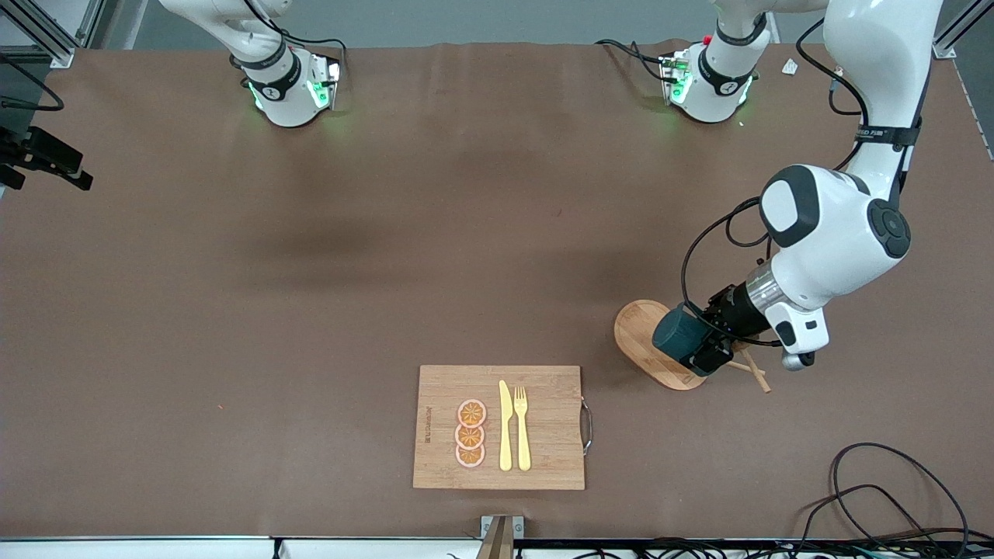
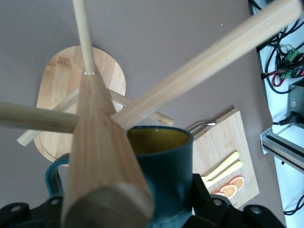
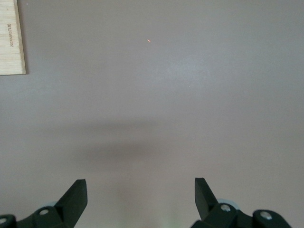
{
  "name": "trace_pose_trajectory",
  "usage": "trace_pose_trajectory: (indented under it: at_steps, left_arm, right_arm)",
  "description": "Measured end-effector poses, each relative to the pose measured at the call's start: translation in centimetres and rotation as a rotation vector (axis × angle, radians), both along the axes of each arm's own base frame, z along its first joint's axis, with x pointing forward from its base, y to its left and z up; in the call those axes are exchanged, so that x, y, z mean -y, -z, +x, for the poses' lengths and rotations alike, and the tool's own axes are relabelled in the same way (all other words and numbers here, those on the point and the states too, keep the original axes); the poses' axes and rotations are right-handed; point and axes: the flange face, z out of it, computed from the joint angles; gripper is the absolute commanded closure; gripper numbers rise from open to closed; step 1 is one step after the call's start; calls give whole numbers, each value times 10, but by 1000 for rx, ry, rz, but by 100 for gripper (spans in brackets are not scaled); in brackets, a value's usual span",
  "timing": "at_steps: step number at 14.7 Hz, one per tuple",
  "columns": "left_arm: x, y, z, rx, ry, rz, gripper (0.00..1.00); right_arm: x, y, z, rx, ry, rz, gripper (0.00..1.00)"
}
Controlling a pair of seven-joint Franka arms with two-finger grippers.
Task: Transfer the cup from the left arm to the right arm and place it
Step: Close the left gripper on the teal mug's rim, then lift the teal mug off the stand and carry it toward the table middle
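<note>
In the front view, the cup (image 1: 675,332) lies tipped on its side in the air over the oval base of the wooden peg rack (image 1: 641,341), its long axis running level, the closed bottom turned toward the right arm's end of the table and the mouth hidden against the left gripper (image 1: 703,351). That gripper is closed around the cup, gripping its sides near the mouth end. The cup shows as a small dark teal cylinder. Nearer the camera lies a cutting board (image 1: 543,466) carrying three orange slices (image 1: 470,434), a yellow knife (image 1: 505,427) and a yellow fork (image 1: 522,427). In the left wrist view, the cup (image 2: 168,175) sits between the gripper's fingers (image 2: 202,194) with its yellowish-gold inside facing the rack's thick central post (image 2: 102,156), one angled peg (image 2: 209,61) crossing just above the rim; the loop handle curves out past the post. In the right wrist view, the right gripper (image 3: 141,197) waits with its fingers spread wide and holding nothing, over bare brown table (image 3: 166,95), with a corner of the cutting board (image 3: 12,42) at the edge.
</note>
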Motion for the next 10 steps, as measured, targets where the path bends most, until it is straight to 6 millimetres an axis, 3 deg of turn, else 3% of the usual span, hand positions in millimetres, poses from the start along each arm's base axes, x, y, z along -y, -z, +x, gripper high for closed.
trace_pose_trajectory:
  at_steps: [3,10]
  left_arm:
    - [14,-11,1,2,-20,-22,41]
    - [73,-46,-20,-32,-36,-84,37]
  right_arm:
    - [0,0,0,0,0,0,0]
    - [0,6,3,-11,-1,1,0]
